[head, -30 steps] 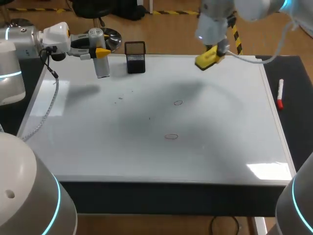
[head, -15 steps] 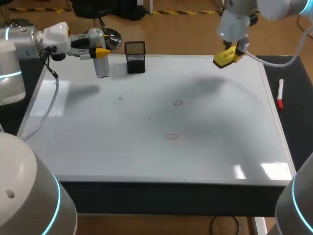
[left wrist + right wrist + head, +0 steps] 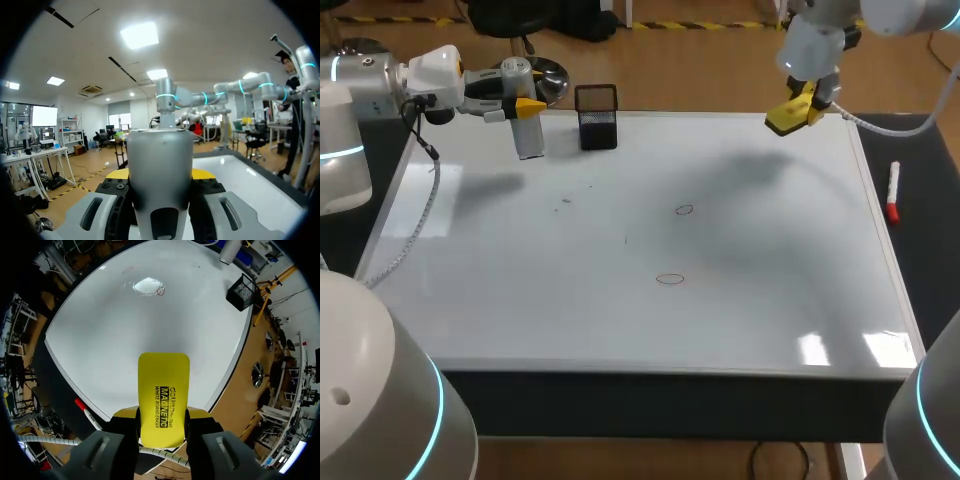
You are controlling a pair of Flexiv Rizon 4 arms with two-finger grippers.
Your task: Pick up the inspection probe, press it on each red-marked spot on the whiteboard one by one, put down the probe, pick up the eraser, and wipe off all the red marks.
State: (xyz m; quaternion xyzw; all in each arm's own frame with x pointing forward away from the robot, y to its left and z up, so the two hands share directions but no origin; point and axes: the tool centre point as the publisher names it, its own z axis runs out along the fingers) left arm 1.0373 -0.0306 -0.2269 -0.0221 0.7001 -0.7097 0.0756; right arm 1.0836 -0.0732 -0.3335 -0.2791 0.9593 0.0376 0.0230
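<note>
The left pincer (image 3: 525, 105) is clamped on the inspection probe (image 3: 527, 132), a silver cylinder. The left wrist view shows one yellow-tipped finger against each side of it. The probe hangs upright at the far left corner of the whiteboard (image 3: 620, 330), near a black mesh pen holder (image 3: 597, 117) that stands on the board's far edge. I cannot tell whether the probe's lower end touches the surface.

The right pincer (image 3: 162, 416) is clamped on the yellow eraser (image 3: 163, 392). It grips the long sides at one end, and the rest of the block projects ahead of the fingers. In the head view the eraser is tilted over the far right corner of the whiteboard.

Two oval marks show on the board, one (image 3: 684, 210) near the middle and the other (image 3: 670, 279) towards the front edge. A few faint specks (image 3: 567, 201) lie to their left. All are well apart from both eraser and probe.

A red-capped marker (image 3: 893, 192) lies on the dark worktop (image 3: 932, 230), just beside the whiteboard's right edge.
</note>
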